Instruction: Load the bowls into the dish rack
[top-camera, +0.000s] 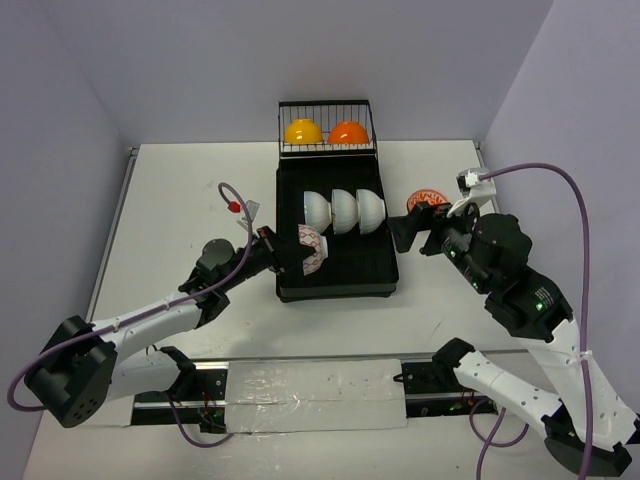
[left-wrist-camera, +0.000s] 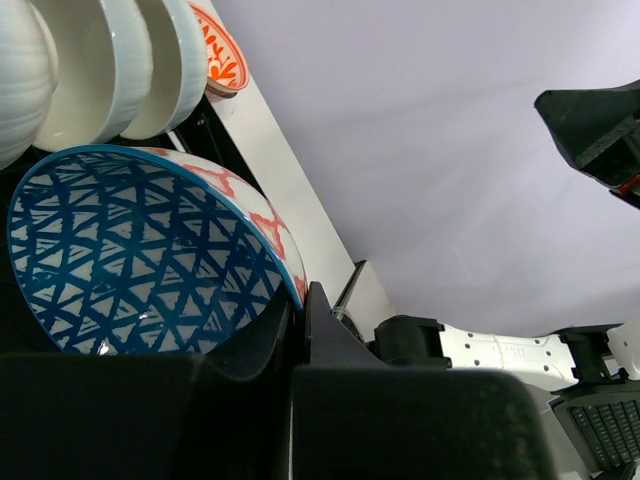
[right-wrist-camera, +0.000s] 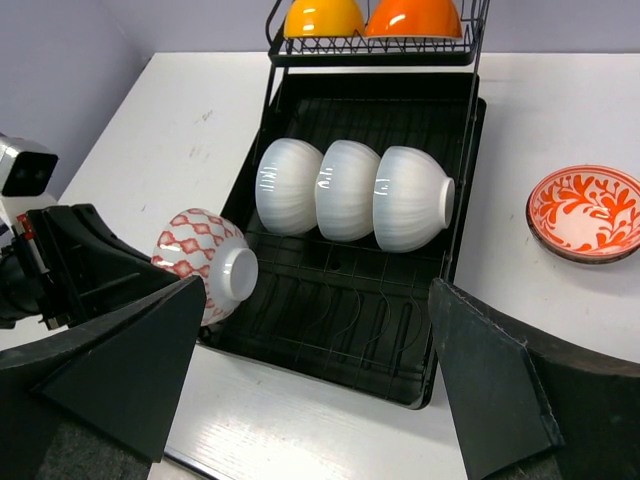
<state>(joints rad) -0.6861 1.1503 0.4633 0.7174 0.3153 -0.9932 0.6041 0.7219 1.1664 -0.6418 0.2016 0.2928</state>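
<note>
The left end effector (top-camera: 283, 256) pinches the patterned bowl (top-camera: 312, 250) by its rim at the dish rack's (top-camera: 340, 292) front-left edge. It should seat the bowl on edge beside the 3 white bowls (top-camera: 343, 211) before letting go. The right end effector (top-camera: 415, 230) gapes beside the rack.

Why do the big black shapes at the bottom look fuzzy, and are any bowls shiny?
Left wrist view: the black fingers sit too close to the lens, so they blur; the blue-patterned bowl is sharp, with glints low inside. Right wrist view: its fingers blur too; the white bowls show soft glare streaks. Top view: evenly lit.
</note>
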